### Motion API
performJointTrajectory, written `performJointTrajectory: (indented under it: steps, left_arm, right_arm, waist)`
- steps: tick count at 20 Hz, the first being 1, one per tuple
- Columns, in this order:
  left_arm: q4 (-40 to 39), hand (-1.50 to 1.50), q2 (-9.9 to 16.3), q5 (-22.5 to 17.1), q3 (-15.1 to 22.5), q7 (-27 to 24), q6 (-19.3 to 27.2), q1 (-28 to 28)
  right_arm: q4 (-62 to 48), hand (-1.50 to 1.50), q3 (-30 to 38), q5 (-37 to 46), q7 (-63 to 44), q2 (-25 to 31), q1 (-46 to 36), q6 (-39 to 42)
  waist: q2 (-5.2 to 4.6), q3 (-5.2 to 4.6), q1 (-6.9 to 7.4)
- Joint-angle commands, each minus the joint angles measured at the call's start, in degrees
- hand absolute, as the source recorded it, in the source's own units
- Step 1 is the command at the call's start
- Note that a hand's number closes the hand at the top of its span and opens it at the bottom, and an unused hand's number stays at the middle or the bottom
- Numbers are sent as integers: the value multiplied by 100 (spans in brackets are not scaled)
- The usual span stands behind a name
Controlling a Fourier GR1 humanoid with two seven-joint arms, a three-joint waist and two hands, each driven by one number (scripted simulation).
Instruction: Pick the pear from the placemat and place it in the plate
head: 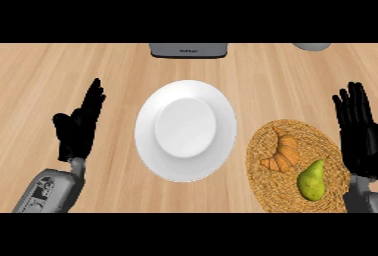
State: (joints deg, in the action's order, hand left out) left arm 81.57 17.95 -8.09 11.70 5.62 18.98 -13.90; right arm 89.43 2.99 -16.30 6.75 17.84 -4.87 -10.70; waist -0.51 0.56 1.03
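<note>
Green-yellow pear (312, 180) lies on the round woven straw placemat (260, 150), lower right part, w/ a golden-brown croissant (282, 154) just beside it to the upper left; 2 items on the mat, apart from each other. White round ceramic plate (151, 145) sits at counter centre, left of the mat, nothing in it. Left hand (77, 127) at the view's left, fingers straight & up, grasping nothing. Right hand (358, 130) at the right edge beside the mat, fingers also straight, released, not touching the pear. Grey appliance (188, 50) at top edge of the light wood counter (111, 65).
</note>
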Motion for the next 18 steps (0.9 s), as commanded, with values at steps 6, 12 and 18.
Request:
performJointTrajectory:
  steps: [6,12,18]
  left_arm:
    - [92,0,1209,763,-259,-729,-77,1007]
    - [191,0,1136,563,-245,-859,-240,1437]
    - [63,0,1044,601,-271,-1063,-377,1507]
  right_arm:
    - [1057,-150,1552,-1446,375,-1310,25,-1345]
    - [1370,-150,1541,70,1651,-1747,1074,-3733]
    - [2936,-150,-715,114,2202,-1775,2315,-5330]
  waist:
    - [198,-46,-214]
    - [130,-53,-218]
    - [76,-61,-196]
